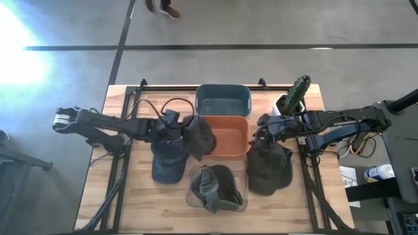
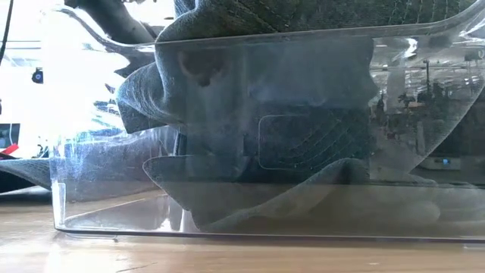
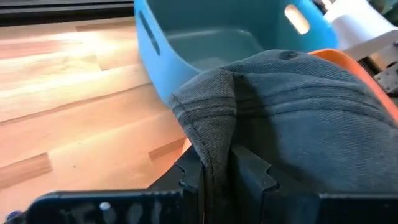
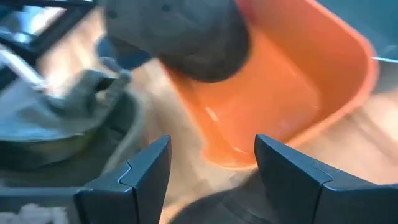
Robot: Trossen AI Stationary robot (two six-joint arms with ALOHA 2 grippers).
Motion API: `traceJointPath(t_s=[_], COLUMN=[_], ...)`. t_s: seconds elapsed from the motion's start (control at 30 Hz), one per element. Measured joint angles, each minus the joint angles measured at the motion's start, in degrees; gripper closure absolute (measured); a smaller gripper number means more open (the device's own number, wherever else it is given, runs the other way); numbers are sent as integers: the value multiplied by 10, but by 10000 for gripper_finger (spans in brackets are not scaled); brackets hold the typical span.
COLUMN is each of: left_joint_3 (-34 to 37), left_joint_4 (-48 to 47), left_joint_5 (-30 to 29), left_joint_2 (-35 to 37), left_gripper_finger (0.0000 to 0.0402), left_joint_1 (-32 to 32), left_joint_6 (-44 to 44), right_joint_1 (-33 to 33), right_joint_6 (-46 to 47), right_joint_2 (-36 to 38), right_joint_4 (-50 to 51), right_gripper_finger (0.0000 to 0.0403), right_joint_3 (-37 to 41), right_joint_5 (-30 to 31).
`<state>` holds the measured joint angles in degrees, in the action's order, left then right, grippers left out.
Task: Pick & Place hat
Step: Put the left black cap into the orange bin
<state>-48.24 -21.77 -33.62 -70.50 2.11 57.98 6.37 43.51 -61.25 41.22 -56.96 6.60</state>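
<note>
High view: wooden table (image 1: 137, 202) carries three bins and several hats. Blue bin (image 1: 223, 100) sits at the far edge, orange bin (image 1: 230, 136) just in front of it, clear bin (image 1: 240, 202) nearest the near edge with a grey-green hat (image 1: 212, 186) crumpled inside.

Left gripper (image 1: 186, 125) is over the left rim of the orange bin, fingers clamped on a dark grey hat (image 1: 200, 137) that hangs partly over that rim. Left wrist view confirms: fabric of the hat (image 3: 292, 118) is pinched between the two dark fingers (image 3: 249, 171), with the blue bin (image 3: 205, 43) and an edge of the orange bin (image 3: 336, 57) beyond.

A dark blue hat (image 1: 168, 160) lies flat on the table below the left gripper, partly hidden by the held hat.

Right gripper (image 1: 263, 128) hovers just right of the orange bin, above a dark hat (image 1: 268, 166) lying on the table. Right wrist view: fingers (image 4: 143, 171) stand apart, nothing between them; orange bin (image 4: 298, 93) ahead.

Cactus (image 1: 298, 93) in a white pot (image 1: 282, 103) stands at the far right of the table.

Low view: the clear bin (image 2: 68, 205) and the hat inside it (image 2: 288, 144) fill most of the frame.
</note>
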Motion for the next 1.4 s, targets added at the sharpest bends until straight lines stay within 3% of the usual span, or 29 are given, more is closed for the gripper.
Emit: traceJointPath(t_s=[0.2,0.4,0.57,0.7,0.87,1.07,1.23,1.4], left_joint_3=[-32,-82,-131,-174,-206,-209,-208,-209], left_joint_4=[48,0,-82,-70,-10,-52,-111,-112], left_joint_5=[-1,-16,17,20,26,63,71,69], left_joint_2=[-21,-78,-141,-162,-185,-237,-243,-207], left_gripper_finger=[344,344,344,344,344,344,344,344], left_joint_1=[0,-9,-12,-8,-15,-34,-32,-32], left_joint_6=[-26,-86,-68,-82,-160,-163,-150,-148], right_joint_1=[2,2,2,2,2,2,2,2], right_joint_6=[0,1,1,-1,-15,-20,-22,-39], right_joint_2=[-15,-49,-83,-102,-120,-131,-131,-131], right_joint_4=[-55,-59,-60,-60,-59,-59,-56,-55], right_gripper_finger=[177,177,177,177,177,177,177,177], right_joint_3=[1,1,1,1,1,1,1,1], right_joint_5=[-22,-37,-80,-84,-84,-84,-84,-81])
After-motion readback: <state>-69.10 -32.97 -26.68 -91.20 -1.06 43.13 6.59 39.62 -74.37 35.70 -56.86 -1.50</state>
